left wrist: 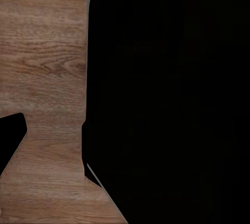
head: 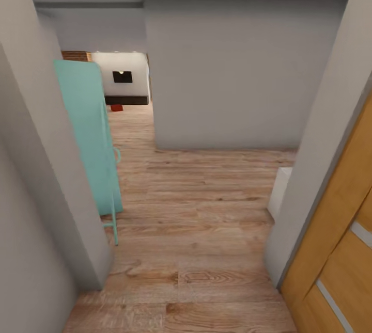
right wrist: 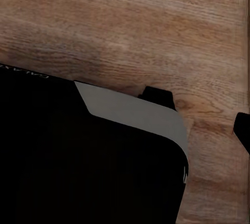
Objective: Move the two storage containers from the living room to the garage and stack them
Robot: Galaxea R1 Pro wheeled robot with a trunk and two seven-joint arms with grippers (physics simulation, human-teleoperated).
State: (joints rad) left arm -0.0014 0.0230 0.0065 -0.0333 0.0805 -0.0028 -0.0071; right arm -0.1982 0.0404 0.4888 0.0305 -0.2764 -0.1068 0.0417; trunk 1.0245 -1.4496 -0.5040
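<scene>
A hallway of light wood plank floor (head: 206, 209) runs ahead between pale grey walls, seen from the robot's head camera. A large grey wall block (head: 227, 75) stands across the middle of the corridor, and everything else is placed from it. To its left the passage opens toward the living room (head: 124, 80), where a white wall carries a dark wall TV (head: 122, 77) above a dark low bench (head: 127, 99). A small orange-red storage container (head: 117, 108) sits on the planks just in front of that bench, far down the passage. A strip of brick (head: 76, 56) shows further left. Nearer, a teal freestanding panel stands left of the block. To the block's right, a white object (head: 279, 191) peeks from behind a grey wall, and a tan wooden door (head: 336, 250) lies close by.

Both wrist cameras look down on wood planks past dark robot bodywork. Whether the left gripper (left wrist: 49, 153) and right gripper (right wrist: 200, 112) are spread or pressed together cannot be told; only dark finger tips show.
</scene>
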